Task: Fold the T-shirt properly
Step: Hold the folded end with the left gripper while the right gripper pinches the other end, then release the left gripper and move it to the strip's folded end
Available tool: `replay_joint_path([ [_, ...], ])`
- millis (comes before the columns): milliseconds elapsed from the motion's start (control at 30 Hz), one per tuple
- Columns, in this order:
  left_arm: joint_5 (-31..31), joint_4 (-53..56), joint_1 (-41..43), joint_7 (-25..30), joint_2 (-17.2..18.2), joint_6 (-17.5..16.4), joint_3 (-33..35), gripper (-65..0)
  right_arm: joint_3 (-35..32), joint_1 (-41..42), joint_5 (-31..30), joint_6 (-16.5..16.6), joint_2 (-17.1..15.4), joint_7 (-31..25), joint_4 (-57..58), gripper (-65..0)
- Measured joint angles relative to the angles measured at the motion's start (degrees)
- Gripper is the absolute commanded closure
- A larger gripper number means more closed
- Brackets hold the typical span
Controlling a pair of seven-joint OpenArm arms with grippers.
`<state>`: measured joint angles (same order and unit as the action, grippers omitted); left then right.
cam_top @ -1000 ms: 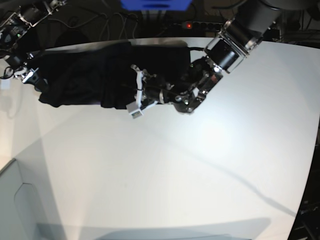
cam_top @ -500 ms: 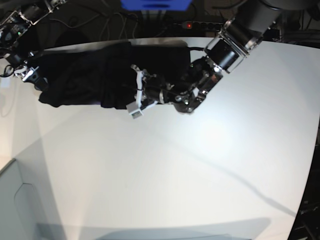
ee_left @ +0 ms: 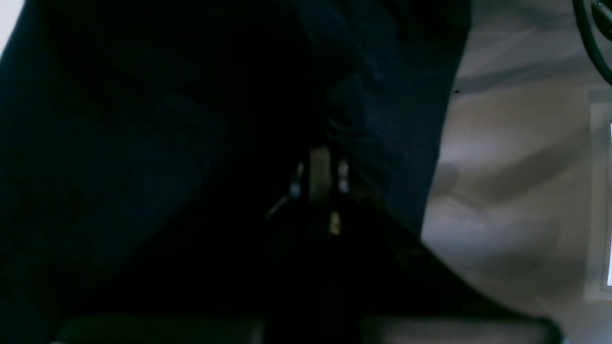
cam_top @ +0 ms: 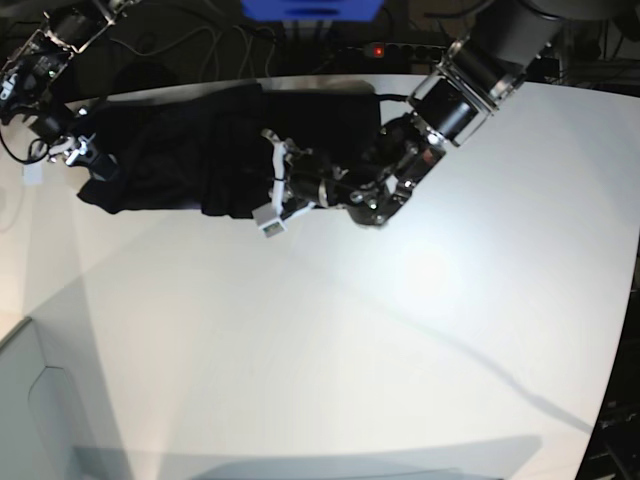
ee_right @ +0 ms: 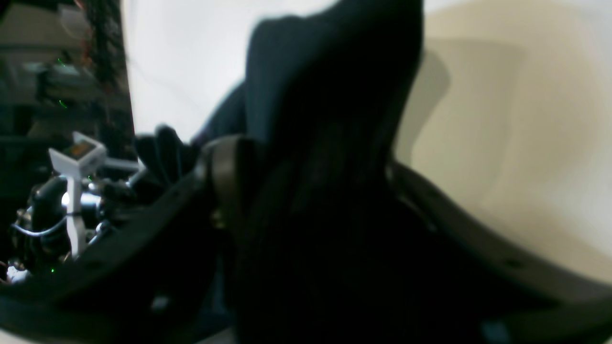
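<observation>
The black T-shirt (cam_top: 190, 150) lies bunched along the far side of the white table (cam_top: 400, 350). My left gripper (cam_top: 268, 188) reaches in from the right to the shirt's near edge. In the left wrist view its fingers (ee_left: 319, 172) are pressed together, shut on dark T-shirt (ee_left: 143, 143) cloth. My right gripper (cam_top: 88, 165) is at the shirt's left end. In the right wrist view a thick fold of T-shirt (ee_right: 334, 95) fills the gap of the right gripper (ee_right: 311, 165), and both fingers touch it. No orange label shows.
Behind the table's far edge are a blue object (cam_top: 310, 8), a power strip with a red light (cam_top: 376, 49) and dark cables. A grey panel (cam_top: 30, 400) sits at the near left corner. The left arm's forearm (cam_top: 470, 80) slants over the far right.
My right gripper has moved a little right onto the shirt's left end and its jaws have narrowed around the cloth. The left arm has not moved.
</observation>
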<state>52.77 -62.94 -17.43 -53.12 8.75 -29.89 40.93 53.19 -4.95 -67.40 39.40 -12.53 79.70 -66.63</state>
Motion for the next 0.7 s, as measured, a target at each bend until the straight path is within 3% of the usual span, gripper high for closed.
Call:
replay_joint_path([
  [167, 0.02, -0.02, 0.15, 0.83, 0.15, -0.02, 0.0, -2.3, -0.02, -0.02, -0.11, 0.0, 0.0, 0.0, 0.02, -6.7],
  [300, -0.04, -0.13, 0.13, 0.85, 0.17, -0.02, 0.0, -2.2, -0.02, -0.02, -0.13, 0.0, 0.0, 0.02, 0.04, -0.7],
  [467, -4.13, -4.72, 0.46, 0.07, 0.85, 0.55, 0.09, -2.2, -0.09, 0.02, -0.17, 0.0, -0.15, 0.07, 0.04, 0.0],
  [700, -8.96, -14.56, 0.98, -3.93, 5.46, 3.13, -2.38, -2.2, -0.11, 0.17, 0.04, 0.02, -0.15, 0.24, 0.02, 0.0],
])
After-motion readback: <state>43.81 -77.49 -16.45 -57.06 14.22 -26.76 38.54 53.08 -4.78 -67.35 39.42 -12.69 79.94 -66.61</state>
